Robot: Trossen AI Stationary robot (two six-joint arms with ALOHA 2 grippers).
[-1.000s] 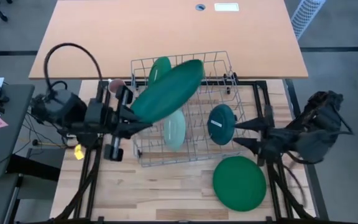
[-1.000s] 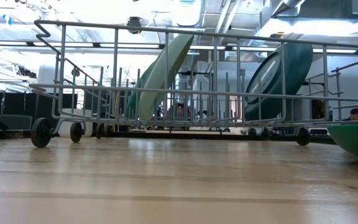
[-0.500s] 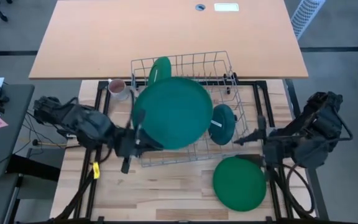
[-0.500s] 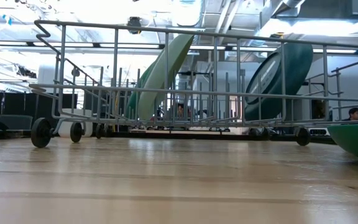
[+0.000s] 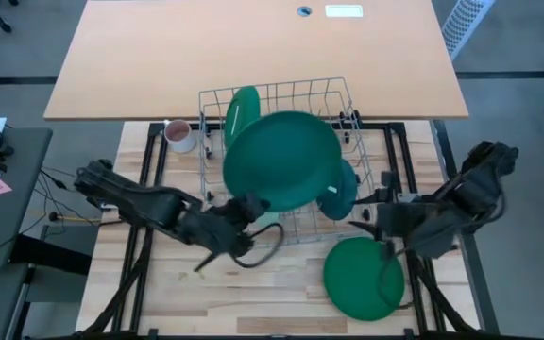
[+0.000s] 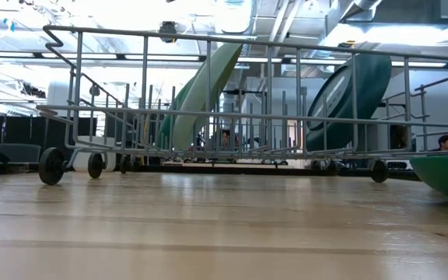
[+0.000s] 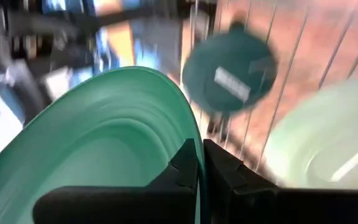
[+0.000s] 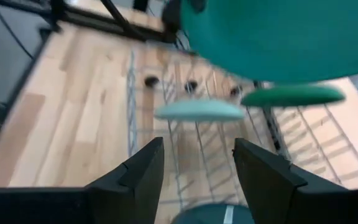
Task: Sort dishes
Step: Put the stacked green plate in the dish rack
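Dark green plate [image 5: 283, 161] is up in the air over the wire rack [image 5: 217, 98], pinched at its rim by the left claw [image 5: 249, 210], clenched on it. Top view: the right claw [image 5: 362, 210] sits just beside the rack's right side, fingers spread, holding nothing. A second green plate [image 5: 364, 278] lies flat on the surface [image 5: 253, 293], near the right arm. A teal plate [image 5: 340, 189] and a narrower green plate [image 5: 242, 106] stand in the rack; mug [image 5: 178, 134] is outside it.

Low view: a pale plate [image 6: 205, 89] and the teal one lean in their slots, lots of free tines between them. Neither claw shows here.

Left wrist view: fingers [image 7: 188, 163] pressed together on the plate's edge; teal plate beyond.

Right wrist view: fingers [image 8: 143, 169] apart, rack ahead, held plate overhead.

My read: tip the plate upright, line its edge with an empty slot between the teal and pale plates, lower slowly, and release only once the rim seats. Right arm should stay clear.
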